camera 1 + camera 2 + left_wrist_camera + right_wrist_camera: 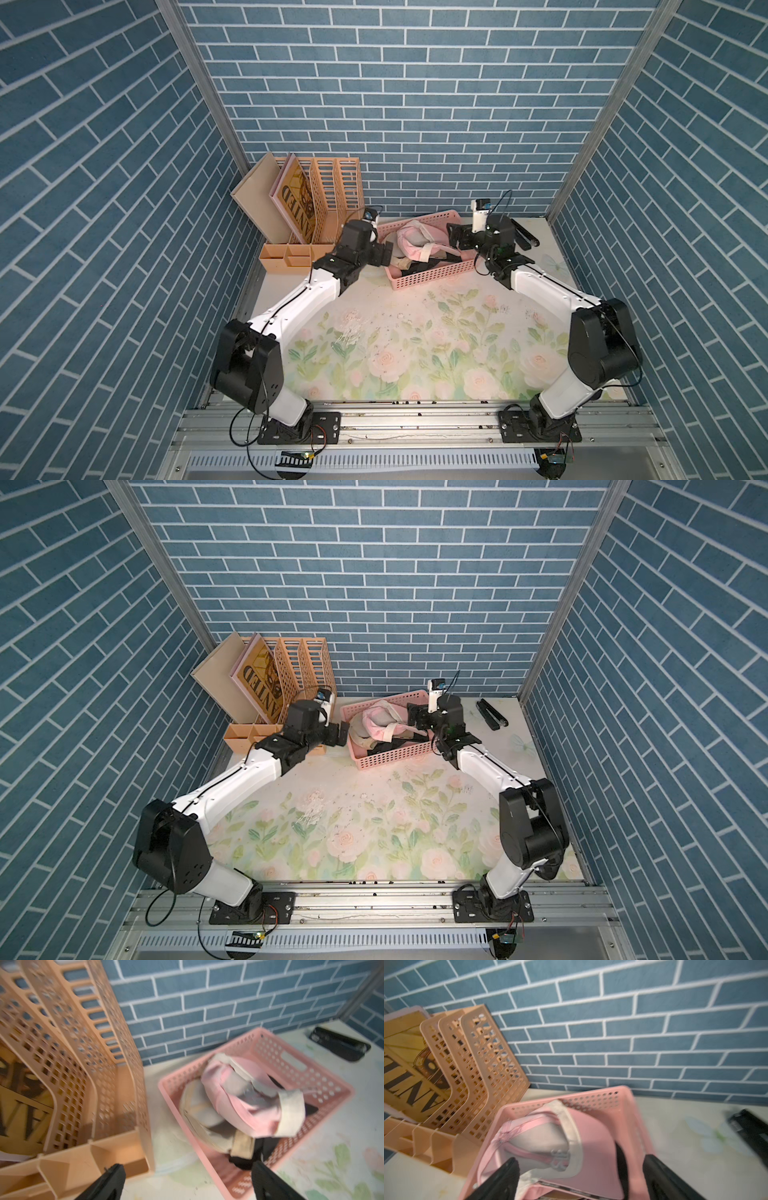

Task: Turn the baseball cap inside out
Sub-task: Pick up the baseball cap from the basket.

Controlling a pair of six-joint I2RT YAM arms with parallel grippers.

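Pink baseball cap (415, 241) in basket (436, 283), left end effector (187, 1167) beside, jaws apart

Twin arms, same look: left arm (303, 295) and right arm (552, 286) have white shells, chunky black joints and thin black cables. A white camera block (478, 216) sits behind the black-fingered left gripper (187, 1164) and right gripper (582, 1158).

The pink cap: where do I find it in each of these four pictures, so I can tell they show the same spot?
In a top view: pink cap near the picture's centre, inside the pink basket.
In a top view: the same, slightly further left.
Left wrist view: mid-picture, lying on a beige cap, at.
Right wrist view: close up, filling the basket.
Shared landmark: the basket beside the orange file rack.
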